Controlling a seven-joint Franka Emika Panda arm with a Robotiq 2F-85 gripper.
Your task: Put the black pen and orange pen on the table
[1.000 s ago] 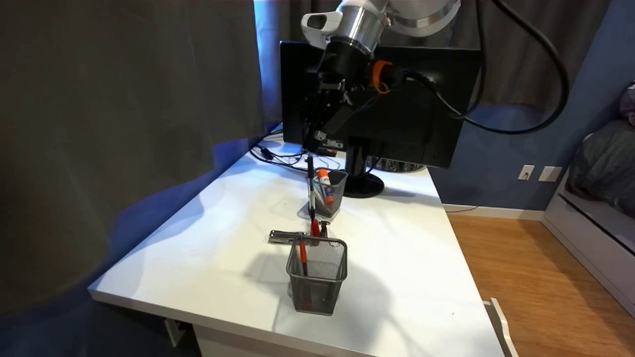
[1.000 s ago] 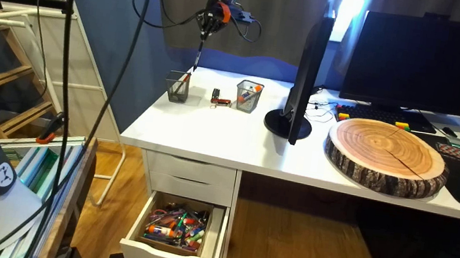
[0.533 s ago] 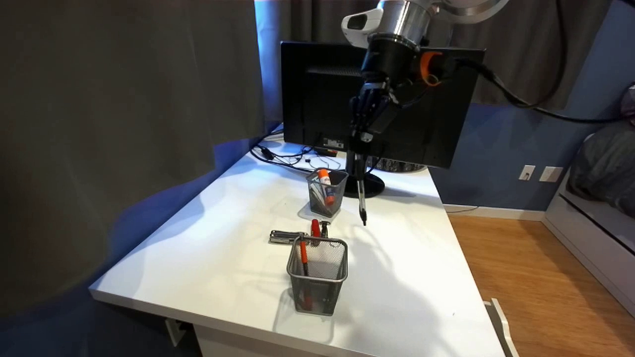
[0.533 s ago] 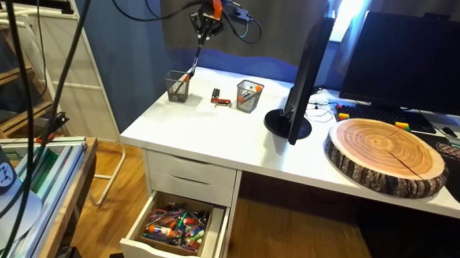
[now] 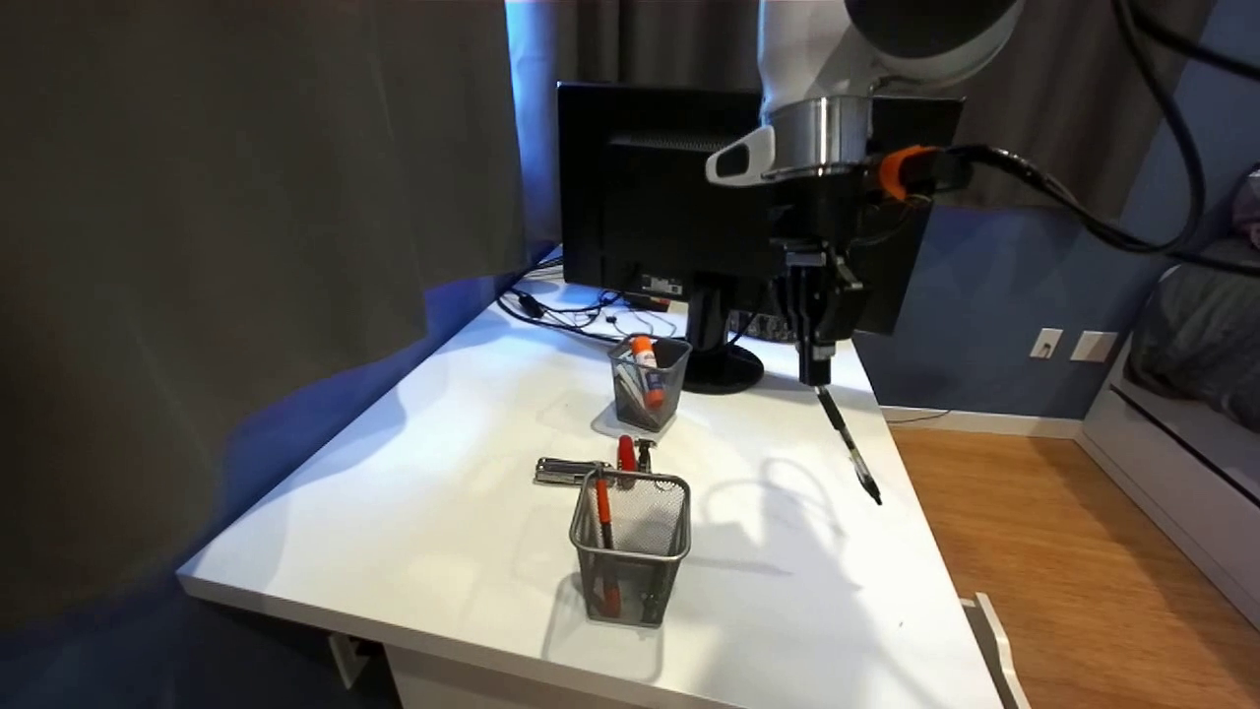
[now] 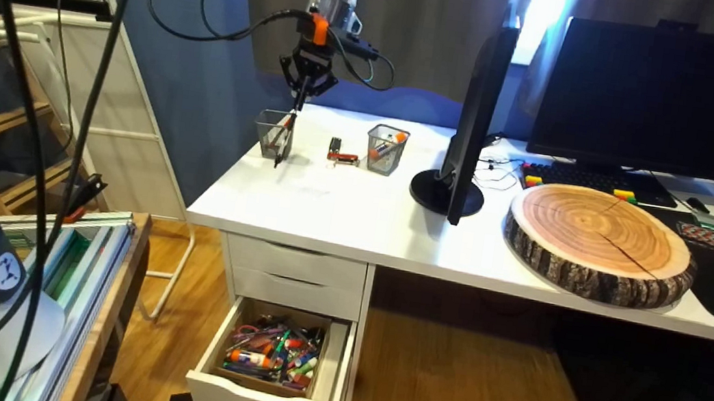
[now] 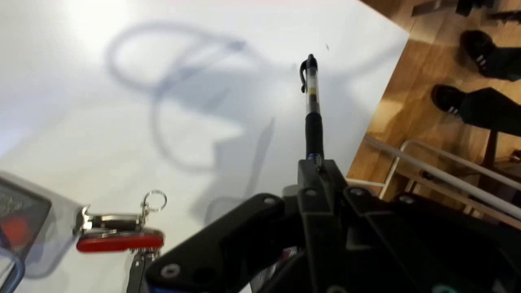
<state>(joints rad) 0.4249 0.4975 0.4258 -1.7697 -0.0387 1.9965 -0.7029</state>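
The black pen (image 7: 314, 132), with a black grip, clear barrel section and black clip end, is held in my gripper (image 7: 317, 167). The jaws are closed on it. In both exterior views my gripper (image 5: 815, 380) (image 6: 299, 107) holds the black pen (image 5: 855, 455) (image 6: 285, 140) slanting down, above the table (image 5: 472, 581) and apart from its shadow. The orange pen (image 5: 602, 500) leans inside the near black mesh cup (image 5: 630, 554), and it also shows in an exterior view (image 6: 286, 123). The table (image 6: 328, 207) also fills much of the wrist view (image 7: 183, 134).
A farther mesh cup (image 5: 672, 384) holds an orange-capped glue stick (image 5: 645, 366). A red pocket knife (image 7: 120, 243) with a key ring and a dark bar (image 5: 566, 472) lie between the cups. A monitor (image 6: 482, 106) stands behind. The table's edge (image 7: 376, 106) is close to the gripper.
My gripper has moved right and down in an exterior view, away from the cups, carrying the black pen. The pen has gone from near upright to slanting. The orange pen has not moved noticeably.
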